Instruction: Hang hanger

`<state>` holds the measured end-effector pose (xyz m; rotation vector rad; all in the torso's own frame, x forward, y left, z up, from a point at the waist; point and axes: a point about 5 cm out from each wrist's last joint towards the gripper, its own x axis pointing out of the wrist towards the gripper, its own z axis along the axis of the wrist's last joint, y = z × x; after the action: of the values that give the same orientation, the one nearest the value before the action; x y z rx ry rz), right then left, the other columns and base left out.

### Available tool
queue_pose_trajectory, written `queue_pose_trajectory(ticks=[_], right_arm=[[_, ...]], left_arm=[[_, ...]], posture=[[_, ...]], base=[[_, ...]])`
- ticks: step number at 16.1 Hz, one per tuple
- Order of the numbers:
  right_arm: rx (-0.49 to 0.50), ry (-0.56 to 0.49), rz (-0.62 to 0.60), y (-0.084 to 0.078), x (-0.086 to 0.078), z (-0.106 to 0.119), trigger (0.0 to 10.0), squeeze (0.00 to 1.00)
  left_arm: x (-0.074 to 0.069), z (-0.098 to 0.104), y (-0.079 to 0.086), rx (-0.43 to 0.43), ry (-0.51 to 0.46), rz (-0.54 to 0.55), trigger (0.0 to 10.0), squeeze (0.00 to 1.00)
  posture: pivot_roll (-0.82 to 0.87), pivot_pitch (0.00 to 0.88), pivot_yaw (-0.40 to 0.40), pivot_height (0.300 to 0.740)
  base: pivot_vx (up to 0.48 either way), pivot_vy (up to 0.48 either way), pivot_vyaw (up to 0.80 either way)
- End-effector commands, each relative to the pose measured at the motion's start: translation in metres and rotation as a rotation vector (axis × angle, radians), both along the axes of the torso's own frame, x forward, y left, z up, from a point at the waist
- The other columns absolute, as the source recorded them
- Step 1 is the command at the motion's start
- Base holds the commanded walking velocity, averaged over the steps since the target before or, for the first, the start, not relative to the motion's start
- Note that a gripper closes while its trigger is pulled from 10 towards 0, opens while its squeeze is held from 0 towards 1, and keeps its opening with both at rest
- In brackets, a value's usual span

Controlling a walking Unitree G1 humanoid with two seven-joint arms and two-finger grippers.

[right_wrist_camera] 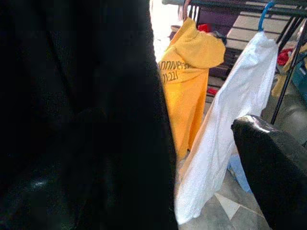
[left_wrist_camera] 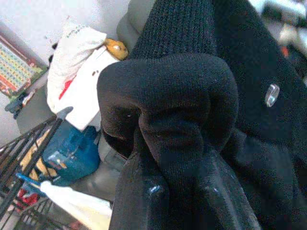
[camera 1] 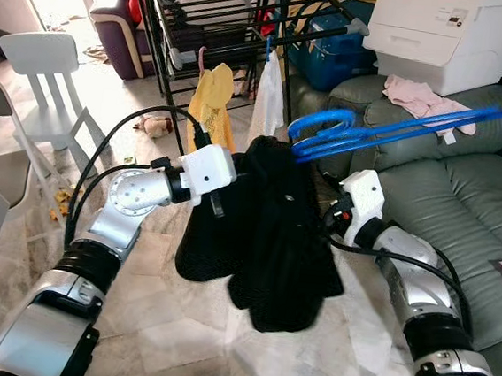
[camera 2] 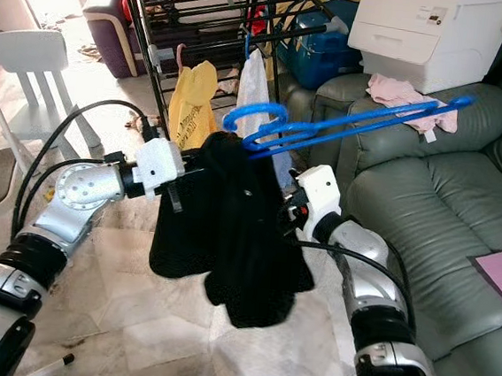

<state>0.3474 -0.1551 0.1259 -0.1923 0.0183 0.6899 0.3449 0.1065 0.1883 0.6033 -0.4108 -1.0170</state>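
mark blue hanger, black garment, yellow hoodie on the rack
blue hanger (camera 1: 390,130): left eye view, on its long arm.
black garment (camera 1: 273,235): left eye view, middle of the hanging cloth.
yellow hoodie (right_wrist_camera: 189,86): right wrist view, chest below the print.

Bright daylight from upper left, glare there; wrist views soft

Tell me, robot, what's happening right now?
Left gripper shut on black garment. Right gripper behind it. Blue hanger above, not yet on rack.
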Motion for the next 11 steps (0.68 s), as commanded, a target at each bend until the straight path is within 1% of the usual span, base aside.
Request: queue_pose_trajectory(ticks=[1, 2, 3, 4, 5, 6, 7, 8, 9, 10, 11], right_arm=[[-0.026, 0.013, 0.015, 0.006, 0.002, -0.002, 10.0, 0.0], [-0.06, 0.069, -0.018, 0.001, -0.001, -0.015, 10.0, 0.0], [-0.057, 0.126, -0.054, -0.004, -0.002, -0.023, 10.0, 0.0], [-0.067, 0.168, -0.092, -0.009, -0.004, -0.032, 10.0, 0.0], [-0.074, 0.197, -0.114, -0.013, -0.006, -0.037, 10.0, 0.0], [-0.082, 0.215, -0.125, -0.016, -0.008, -0.042, 10.0, 0.0], [-0.103, 0.268, -0.149, -0.024, -0.013, -0.053, 10.0, 0.0], [-0.117, 0.313, -0.177, -0.031, -0.018, -0.062, 10.0, 0.0], [-0.131, 0.342, -0.201, -0.037, -0.021, -0.068, 10.0, 0.0], [-0.147, 0.378, -0.238, -0.047, -0.026, -0.074, 10.0, 0.0], [-0.139, 0.395, -0.275, -0.054, -0.027, -0.076, 4.8, 0.0]], left_arm=[[0.0, 0.022, 0.0, -0.057, -0.061, -0.012, 0.0, 0.0], [0.002, 0.045, 0.0, -0.176, -0.061, -0.005, 0.0, 0.0], [0.004, 0.062, 0.002, -0.254, -0.066, 0.009, 0.0, 0.0], [0.007, 0.074, 0.007, -0.313, -0.075, 0.027, 0.0, 0.0], [0.009, 0.083, 0.01, -0.356, -0.078, 0.041, 0.0, 0.0], [0.01, 0.089, 0.014, -0.38, -0.085, 0.058, 0.0, 0.0], [0.013, 0.101, 0.022, -0.426, -0.092, 0.086, 0.0, 0.0], [0.013, 0.109, 0.029, -0.459, -0.093, 0.106, 0.0, 0.0], [0.014, 0.113, 0.034, -0.477, -0.093, 0.12, 0.0, 0.0], [0.015, 0.117, 0.042, -0.493, -0.098, 0.144, 0.0, 0.0], [0.016, 0.118, 0.046, -0.493, -0.099, 0.162, 0.0, 0.0]], posture=[[-0.12, 0.0, 0.102, 0.74], [-0.12, 0.0, 0.102, 0.74], [-0.12, 0.0, 0.1, 0.74], [-0.12, 0.0, 0.098, 0.74], [-0.12, 0.0, 0.097, 0.74], [-0.12, 0.0, 0.097, 0.74], [-0.12, 0.0, 0.094, 0.74], [-0.12, 0.0, 0.093, 0.74], [-0.12, 0.0, 0.093, 0.74], [-0.12, 0.0, 0.09, 0.74], [-0.12, 0.0, 0.09, 0.74]], base=[[0.0, 0.0, 0.0], [0.0, 0.0, 0.0], [0.0, 0.0, 0.0], [0.0, 0.0, 0.0], [0.0, 0.0, 0.0], [0.0, 0.0, 0.0], [0.0, 0.0, 0.0], [0.0, 0.0, 0.0], [0.0, 0.0, 0.0], [0.0, 0.0, 0.0], [0.0, 0.0, 0.0]])
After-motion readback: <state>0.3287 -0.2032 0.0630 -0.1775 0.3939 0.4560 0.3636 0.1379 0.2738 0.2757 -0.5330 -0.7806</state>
